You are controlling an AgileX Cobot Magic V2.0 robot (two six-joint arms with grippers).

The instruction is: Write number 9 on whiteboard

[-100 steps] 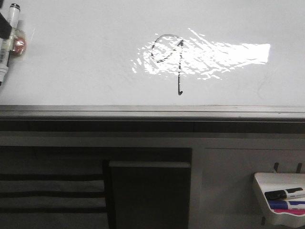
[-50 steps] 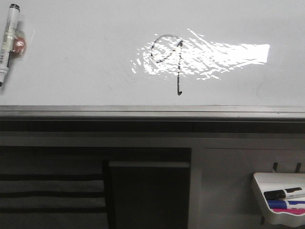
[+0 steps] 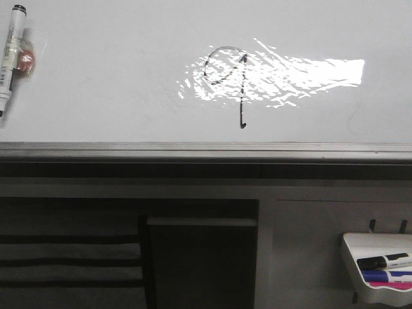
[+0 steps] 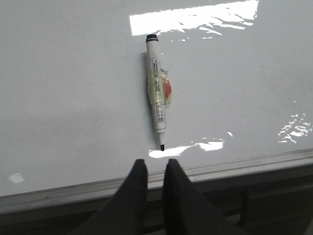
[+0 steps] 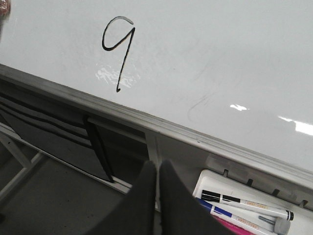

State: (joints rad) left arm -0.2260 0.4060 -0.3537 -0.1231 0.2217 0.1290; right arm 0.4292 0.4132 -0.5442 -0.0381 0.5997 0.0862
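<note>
The thin black hand-drawn number 9 point(image 3: 233, 82) stands complete near the middle of the large glossy white-grey whiteboard point(image 3: 116, 96), its round loop partly washed out by the bright glare patch point(image 3: 302, 74) and its straight stem ending in a small hook just above the dark metal ledge point(image 3: 206, 153); the right wrist view shows the figure point(image 5: 119, 53) cleanly. The slim white marker with a black cap end and black tip point(image 4: 156, 96) lies flat on the board well apart from the figure, at the far left in the front view point(image 3: 11, 55), with a small reddish-orange piece taped to its barrel. It looks light, stiff and smooth, so it would likely roll or slip on the glossy surface; the taped mid-barrel seems the surest place to hold. The left hand point(image 4: 153, 169) hangs just short of the marker's tip, fingers nearly together and holding nothing; the right hand point(image 5: 156, 171) is likewise closed on nothing, above the small white marker tray point(image 5: 254, 196).
</note>
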